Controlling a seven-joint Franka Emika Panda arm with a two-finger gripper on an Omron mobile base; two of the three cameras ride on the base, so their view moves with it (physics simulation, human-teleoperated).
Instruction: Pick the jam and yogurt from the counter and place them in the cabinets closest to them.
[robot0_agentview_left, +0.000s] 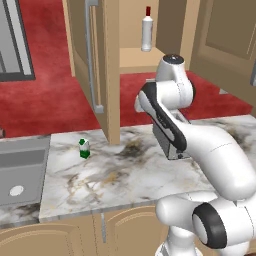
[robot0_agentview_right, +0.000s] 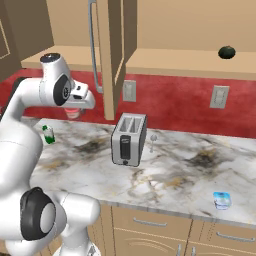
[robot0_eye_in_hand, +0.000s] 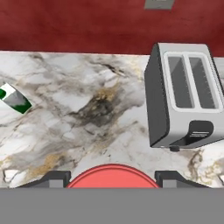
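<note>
In the hand view the jam's (robot0_eye_in_hand: 112, 176) red top sits between my two fingertips, with my gripper (robot0_eye_in_hand: 112, 178) shut on it. From the right base view the jam (robot0_agentview_right: 73, 112) hangs under the hand, raised above the counter's left part, below the open cabinets (robot0_agentview_right: 165, 59). The yogurt (robot0_agentview_right: 222, 200), a small white and blue cup, stands far to the right near the counter's front edge. The cabinets' open door (robot0_agentview_right: 107, 55) hangs just right of the hand.
A silver toaster (robot0_agentview_right: 129, 138) stands mid-counter. A small green-and-white container (robot0_agentview_left: 84, 148) sits left of it. A bottle (robot0_agentview_left: 146, 29) stands on the cabinet shelf, and a dark green round object (robot0_agentview_right: 226, 52) lies on the shelf farther right. A sink (robot0_agentview_left: 20, 170) lies at the left.
</note>
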